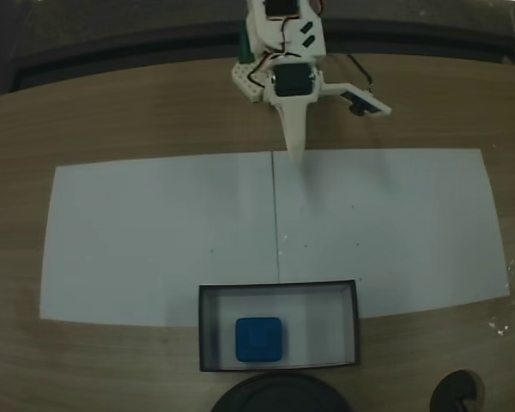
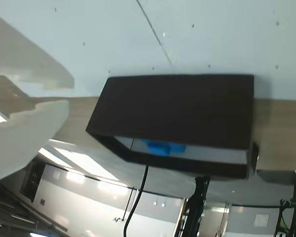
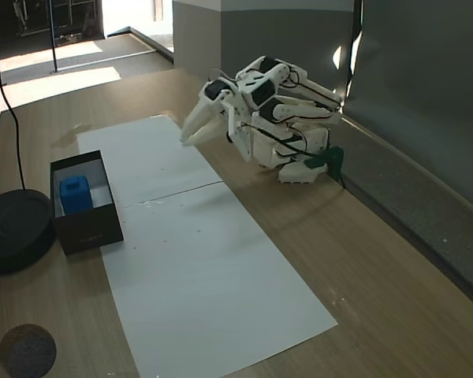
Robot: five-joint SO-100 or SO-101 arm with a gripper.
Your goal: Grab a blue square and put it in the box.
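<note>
- On the wooden surface (image 1: 112, 120) lie two white paper sheets (image 1: 163, 232) side by side, their seam running straight from far to near in a fixed view.
- At the near edge of the paper in that view sits the box (image 1: 279, 289), dark-walled with a pale floor, partly on the paper and partly on bare wood.
- The cube (image 1: 258, 339) rests on the box floor, left of centre and close to the near wall; its top shows a shallow square recess.
- In a fixed view from the side, the cube (image 3: 74, 194) stands in the far half of the box (image 3: 87, 228), which sits at the paper's left edge.
- No brand, label or writing can be read in any view; faint marks on the box's outer wall in the side view are too small to make out.
- The arm (image 3: 276, 118) is folded low at the far side of the surface, well apart from the box.
- The gripper (image 1: 295, 153) points toward the paper with its fingers pressed together into one tapered tip, pinching nothing; the side view shows the same tip (image 3: 188, 138) hanging well above the paper.
- The wrist view shows the box (image 2: 177, 106) from outside its dark wall, with a sliver of the cube (image 2: 160, 146) over the rim, and a pale finger (image 2: 24, 133) at the left edge.
- A round black object (image 3: 16, 228) lies beside the box, left of it in the side view; a small dark disc (image 3: 27, 350) lies nearer the camera.
</note>
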